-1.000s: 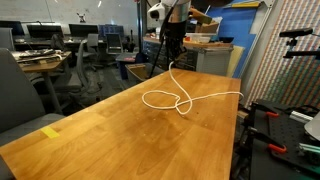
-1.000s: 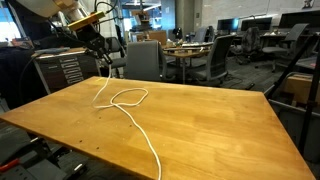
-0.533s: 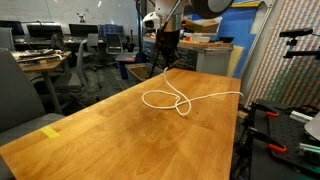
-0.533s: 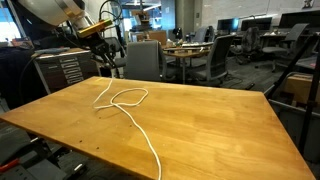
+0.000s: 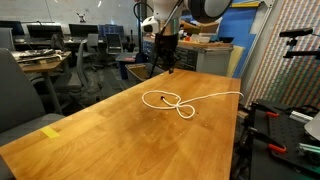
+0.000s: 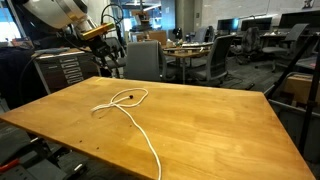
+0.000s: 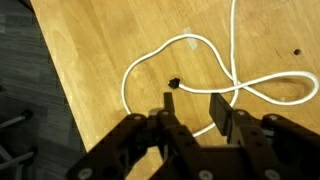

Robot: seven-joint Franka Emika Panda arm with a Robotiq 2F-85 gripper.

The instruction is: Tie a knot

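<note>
The white rope lies flat on the brown wooden table (image 5: pixel 100 140), curled into a small crossed loop, the knot (image 5: pixel 178 104) (image 6: pixel 124 99). One tail runs off toward the table edge (image 6: pixel 150 150). My gripper (image 5: pixel 166 62) (image 6: pixel 108 66) hangs above the far side of the table, just beyond the loop, clear of the rope. In the wrist view the gripper (image 7: pixel 194 108) is open, its fingers (image 7: pixel 220 112) apart with nothing between them. Below them the loop crosses itself (image 7: pixel 234 88), and the rope's dark-tipped end (image 7: pixel 174 84) lies inside the loop.
A yellow tape patch (image 5: pixel 50 131) marks the table near one corner. Black stands with red clamps (image 5: pixel 265 120) sit beside one table edge. Office chairs (image 6: pixel 143 60) and desks stand beyond the far edge. A small hole (image 7: pixel 296 53) shows in the tabletop.
The rope end that hung from my shut gripper has dropped onto the table inside the loop. The jaws have opened and the gripper has come down slightly.
</note>
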